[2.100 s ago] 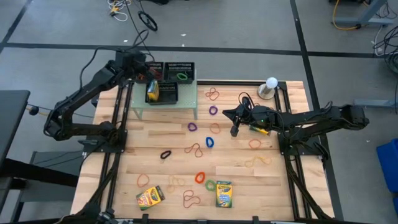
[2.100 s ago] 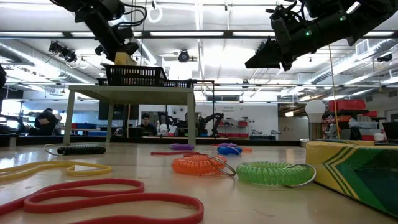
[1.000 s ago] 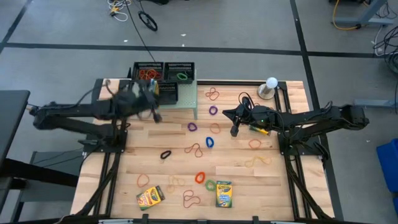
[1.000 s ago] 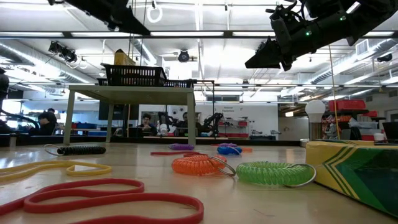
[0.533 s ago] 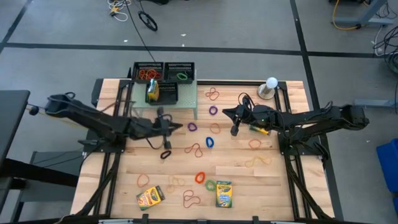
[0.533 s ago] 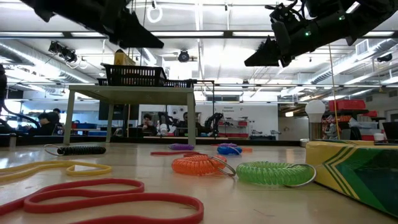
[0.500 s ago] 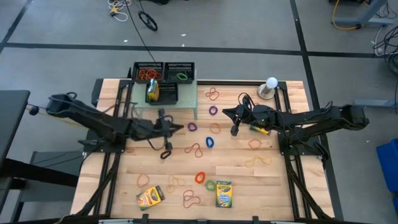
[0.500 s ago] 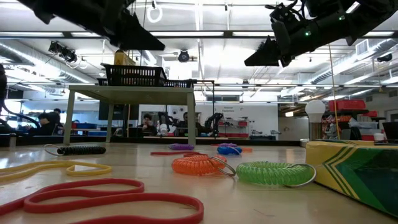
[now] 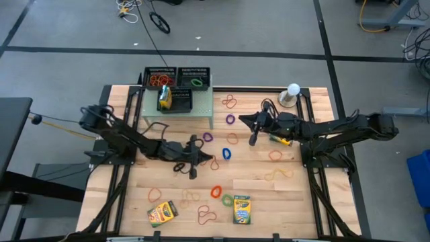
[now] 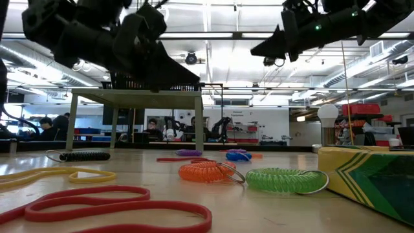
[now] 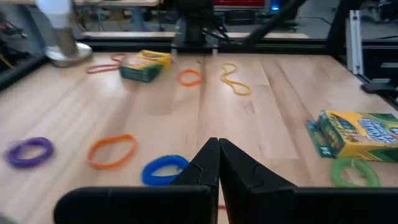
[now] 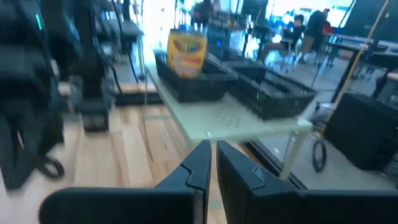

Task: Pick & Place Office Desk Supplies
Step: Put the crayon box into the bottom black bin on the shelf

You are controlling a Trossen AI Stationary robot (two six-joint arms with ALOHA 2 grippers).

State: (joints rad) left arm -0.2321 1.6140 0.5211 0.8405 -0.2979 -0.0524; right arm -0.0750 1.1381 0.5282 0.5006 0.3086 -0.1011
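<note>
High view, left gripper (image 9: 199, 159): reaches over the middle of the table, fingers pressed together, holding nothing; just beside it lie a black band (image 9: 179, 167) and a red-orange band (image 9: 211, 161).
Left wrist view: the closed fingers (image 11: 208, 163) point across the wood at a blue band (image 11: 163, 170), an orange band (image 11: 112, 150) and a purple band (image 11: 28, 152); a crayon box (image 11: 356, 132) lies to one side with a green band (image 11: 355, 172) next to it, and a second crayon box (image 11: 145, 65) lies farther off.
High view, right gripper (image 9: 253, 131): hovers over the right half of the table, near a purple band (image 9: 230, 119); its fingers stand almost together and nothing shows between them.
Right wrist view: the near-closed fingers (image 12: 199, 167) face the pale green shelf (image 12: 242, 121), which carries black mesh trays (image 12: 272, 92); a crayon box (image 12: 186, 51) stands upright in one tray.
High view, shelf (image 9: 156, 114): at the table's far left edge; one tray holds red and orange bands (image 9: 158, 80), another a green band (image 9: 196, 83), the front one the upright crayon box (image 9: 164, 98).
High view, loose supplies: two crayon boxes (image 9: 162, 212) (image 9: 241, 209) lie near the front edge, with bands of several colours scattered over the table (image 9: 316, 138).
High view, white ball on a stand (image 9: 292, 93): at the far right corner.
</note>
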